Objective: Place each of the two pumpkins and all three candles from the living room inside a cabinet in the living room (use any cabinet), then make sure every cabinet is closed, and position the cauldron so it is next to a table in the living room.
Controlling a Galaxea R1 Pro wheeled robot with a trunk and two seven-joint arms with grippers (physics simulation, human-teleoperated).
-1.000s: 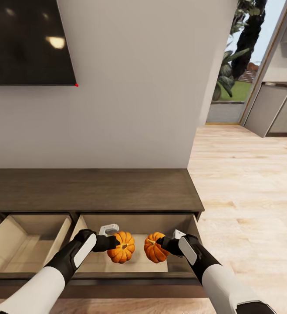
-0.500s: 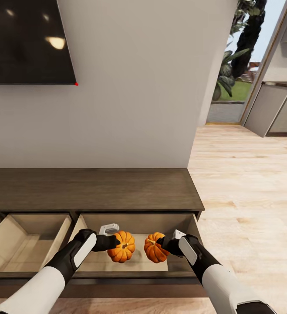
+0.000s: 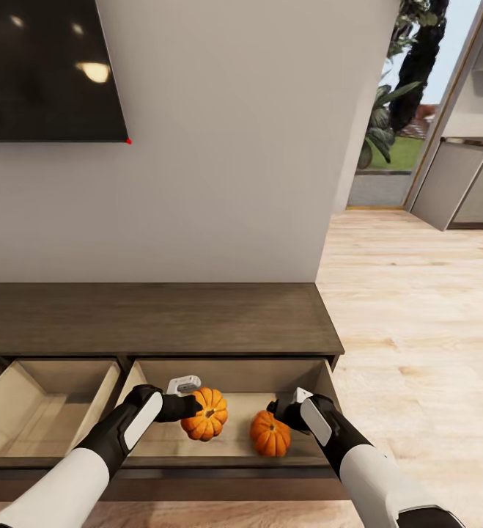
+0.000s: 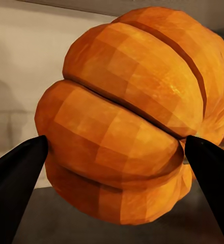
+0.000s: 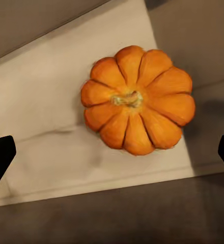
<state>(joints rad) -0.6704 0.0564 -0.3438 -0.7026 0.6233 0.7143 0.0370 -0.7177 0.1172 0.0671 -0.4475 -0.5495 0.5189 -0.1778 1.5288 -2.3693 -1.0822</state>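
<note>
The low dark brown cabinet (image 3: 153, 319) stands against the wall with two drawers pulled out. Over the right drawer (image 3: 234, 378) my left gripper (image 3: 191, 408) is shut on an orange pumpkin (image 3: 210, 416), held above the pale floor of the drawer. In the left wrist view that pumpkin (image 4: 127, 117) sits between both black fingertips (image 4: 15, 175). The second pumpkin (image 3: 270, 434) rests upright on the drawer floor, stem up. My right gripper (image 3: 278, 409) hovers just above it, open; in the right wrist view the pumpkin (image 5: 137, 107) lies free of the wide-apart fingertips (image 5: 0, 157). No candles or cauldron are in view.
The left drawer (image 3: 43, 403) is open too, its pale inside bare. A black TV (image 3: 43, 66) hangs on the wall above the cabinet. Light wood floor (image 3: 417, 330) stretches to the right toward grey kitchen units (image 3: 468, 183) and a glass door.
My right gripper has opened and its pumpkin has dropped down onto the floor of the right drawer. The left gripper and its pumpkin have stayed put.
</note>
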